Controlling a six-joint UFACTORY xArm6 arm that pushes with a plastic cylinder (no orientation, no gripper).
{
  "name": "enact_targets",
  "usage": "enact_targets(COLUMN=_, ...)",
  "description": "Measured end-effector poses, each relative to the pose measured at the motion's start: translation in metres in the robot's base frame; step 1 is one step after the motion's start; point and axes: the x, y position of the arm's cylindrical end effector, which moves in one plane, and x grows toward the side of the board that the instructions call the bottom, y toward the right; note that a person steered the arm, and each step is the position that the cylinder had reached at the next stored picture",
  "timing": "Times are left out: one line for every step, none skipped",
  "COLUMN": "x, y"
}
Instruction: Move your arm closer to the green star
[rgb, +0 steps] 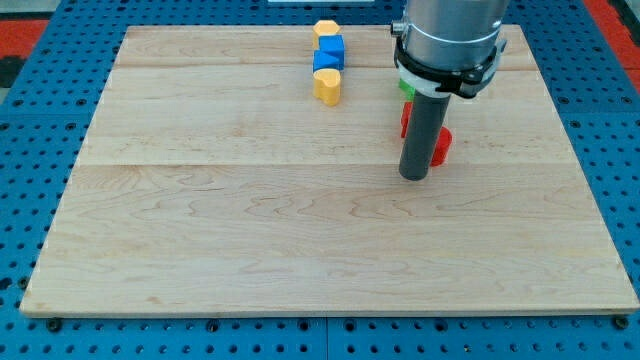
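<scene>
My tip (414, 176) rests on the wooden board (250, 220) right of centre. The rod and arm body hide most of what lies behind them. A small green piece (406, 88), likely the green star, shows just left of the rod under the arm's collar. A red block (440, 146) peeks out on the rod's right, touching or nearly touching it, and a red sliver (404, 120) shows on its left. The green piece is above my tip in the view, close by.
Near the view's top centre stands a column of four blocks: a yellow one (324, 29), a blue cube (328, 54), a blue triangular block and a yellow heart-like block (327, 86). The board lies on a blue perforated table (30, 330).
</scene>
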Motion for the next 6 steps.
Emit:
enact_targets(x=-0.008, y=0.0)
enact_targets(x=-0.038, y=0.01)
enact_targets(x=-0.078, y=0.006)
enact_targets(x=-0.089, y=-0.017)
enact_targets(x=-0.09, y=-0.026)
enact_targets(x=-0.139, y=-0.025)
